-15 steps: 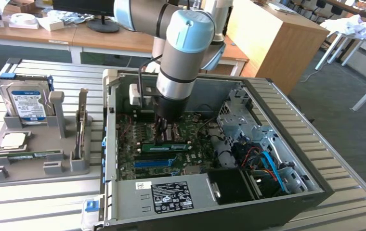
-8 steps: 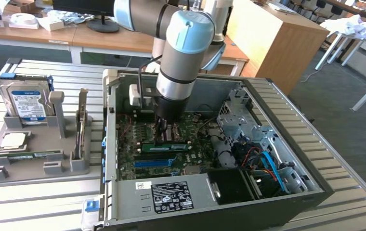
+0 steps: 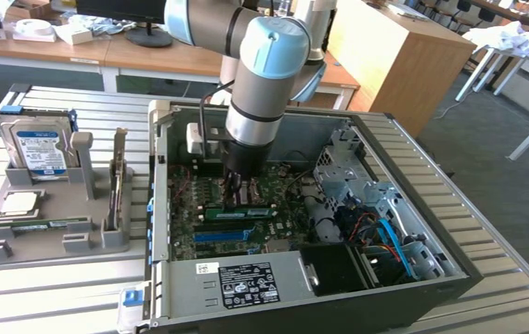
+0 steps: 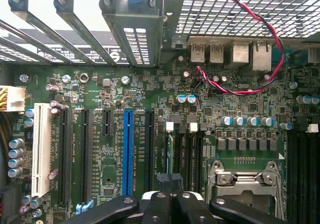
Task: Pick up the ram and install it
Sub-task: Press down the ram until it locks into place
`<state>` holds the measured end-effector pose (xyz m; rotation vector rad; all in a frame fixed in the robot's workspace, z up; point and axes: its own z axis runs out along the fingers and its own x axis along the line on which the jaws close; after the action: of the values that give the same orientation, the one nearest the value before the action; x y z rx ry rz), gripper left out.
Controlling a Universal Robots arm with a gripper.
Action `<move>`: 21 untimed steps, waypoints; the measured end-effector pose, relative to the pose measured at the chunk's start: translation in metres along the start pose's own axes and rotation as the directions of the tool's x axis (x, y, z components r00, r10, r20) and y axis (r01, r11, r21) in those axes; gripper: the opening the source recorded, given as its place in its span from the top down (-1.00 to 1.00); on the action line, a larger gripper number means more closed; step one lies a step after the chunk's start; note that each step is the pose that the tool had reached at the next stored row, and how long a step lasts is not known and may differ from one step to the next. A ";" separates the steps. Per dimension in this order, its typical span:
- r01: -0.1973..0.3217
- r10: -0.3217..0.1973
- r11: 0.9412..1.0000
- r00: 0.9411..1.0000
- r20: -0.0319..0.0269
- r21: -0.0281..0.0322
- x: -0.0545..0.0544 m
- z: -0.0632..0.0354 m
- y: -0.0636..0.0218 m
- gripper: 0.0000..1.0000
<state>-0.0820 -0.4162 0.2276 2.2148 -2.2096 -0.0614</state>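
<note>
While the arm reaches into the open computer case | black claw (image 4: 172, 204) closed tight, gripping nothing I can make out, just above the long thin green ram stick (image 3: 239, 211) lying across the green motherboard (image 4: 150, 109) | ram likely light, rigid, fragile: best held by its long edges.

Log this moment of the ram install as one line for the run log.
stage: seating | claw: shut, down inside computer case over motherboard | ram: at its slot beneath claw | hard drive: in holder outside case
</note>
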 end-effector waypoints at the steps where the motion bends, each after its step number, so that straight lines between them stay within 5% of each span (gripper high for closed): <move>1: 0.000 0.000 1.000 1.000 0.000 0.000 0.000 0.0005 0.0000 0.80; 21: 0.000 0.000 1.000 1.000 0.000 0.001 0.000 0.0064 -0.0002 0.80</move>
<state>-0.0821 -0.4162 0.2211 2.2154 -2.2102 -0.0600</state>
